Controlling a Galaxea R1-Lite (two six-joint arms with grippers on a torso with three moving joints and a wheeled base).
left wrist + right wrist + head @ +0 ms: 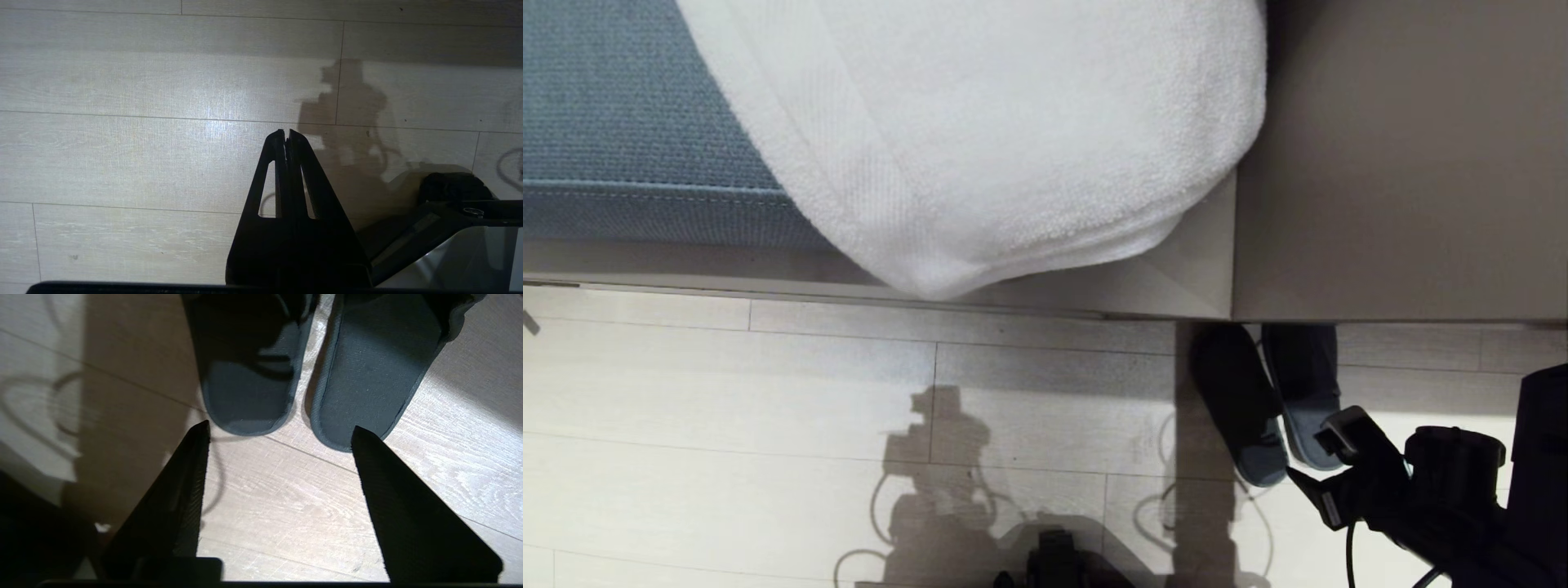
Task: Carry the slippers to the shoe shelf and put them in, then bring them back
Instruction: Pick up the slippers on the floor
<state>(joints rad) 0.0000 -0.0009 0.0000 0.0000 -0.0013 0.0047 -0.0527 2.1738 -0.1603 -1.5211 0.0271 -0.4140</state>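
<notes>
Hard light falls from behind the robot, throwing its sharp shadow onto the pale wood-plank floor toward six o'clock. The plump white terry towel glares at twelve. The dark blue-grey fabric slippers sit half shaded.

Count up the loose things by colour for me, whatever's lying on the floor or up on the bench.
Dark blue-grey: 2, the slippers, side by side on the floor, toes tucked under the cabinet edge.
White: 1, the towel draped on the bench.
Total: 3
</notes>
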